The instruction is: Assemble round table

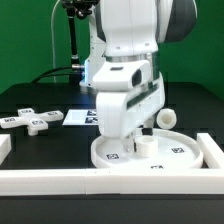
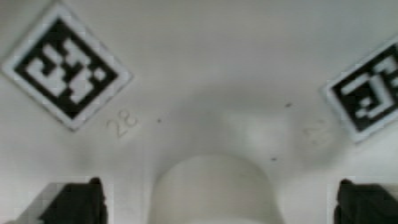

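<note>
In the exterior view, the white arm [image 1: 125, 40] reaches straight down over the middle of the black bench [image 1: 40, 150]. Its gripper [image 1: 137, 140] hangs low inside the large rimmed disc [image 1: 180, 158]. The disc lies flat on the bench, near the front and toward the exterior view's right. The short thick post [image 1: 144, 146] stands upright on the disc's floor, right at the gripper's tip. From this side it cannot be told whether the gripper touches the post.

The cross-shaped piece [image 1: 32, 121] lies flat on the bench, well apart from the disc on the exterior view's left. The marker board [image 1: 82, 118] lies farther back, between the cross-shaped piece and the arm. Long white rail bars [image 1: 70, 181] run along the near edge of the bench and up its right side, and the disc sits just behind the near one.

In the wrist view, the camera looks down onto the disc's pale floor [image 2: 205, 110]. Two black-and-white tags [image 2: 71, 65] are set on it at a slant, one to each side. The rounded top of the post [image 2: 217, 172] rises between the two dark fingers [image 2: 71, 202]. The gripper [image 2: 217, 200] is spread, with one finger on either side of the post. A strip of white floor shows between the post and each finger, so nothing is pinched.
</note>
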Robot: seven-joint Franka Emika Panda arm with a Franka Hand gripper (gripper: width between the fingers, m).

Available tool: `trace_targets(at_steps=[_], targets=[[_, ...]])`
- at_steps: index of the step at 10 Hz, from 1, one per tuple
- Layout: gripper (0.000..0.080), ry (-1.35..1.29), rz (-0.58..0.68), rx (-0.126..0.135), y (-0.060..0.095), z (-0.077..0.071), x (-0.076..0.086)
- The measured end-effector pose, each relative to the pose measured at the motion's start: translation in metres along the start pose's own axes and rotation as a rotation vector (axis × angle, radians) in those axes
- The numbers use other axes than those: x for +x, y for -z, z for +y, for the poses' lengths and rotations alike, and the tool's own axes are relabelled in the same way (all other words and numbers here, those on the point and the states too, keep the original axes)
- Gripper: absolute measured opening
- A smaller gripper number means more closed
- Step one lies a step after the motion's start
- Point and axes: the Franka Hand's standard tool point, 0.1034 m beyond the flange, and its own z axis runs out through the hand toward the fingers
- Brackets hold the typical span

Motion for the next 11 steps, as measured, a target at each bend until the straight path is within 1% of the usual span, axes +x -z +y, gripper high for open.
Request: trace_targets(at_steps=[1, 3, 4, 5, 7, 8, 10, 11], targets=[[0.0649, -0.075, 0.000, -0.011, 0.010, -0.010, -0.006], [0.0649, -0.239, -0.008, -0.013, 0.026, -0.033, -0.007], [0.0649, -0.323, -0.014, -0.010, 0.028, -0.047, -0.005], [0.0649, -0.316, -0.012, -0.012, 0.025, -0.055, -0.006], [0.0649, -0.321, -0.013, -0.011, 0.025, -0.053, -0.007], [0.0649, -0.371, -0.011, -0.009, 0.025, -0.054, -0.006], [0.0649, -0.522, -0.008, -0.005, 0.025, -0.055, -0.006], [0.0649, -0.705, -0.007, 0.002, 0.025, -0.060, -0.007]])
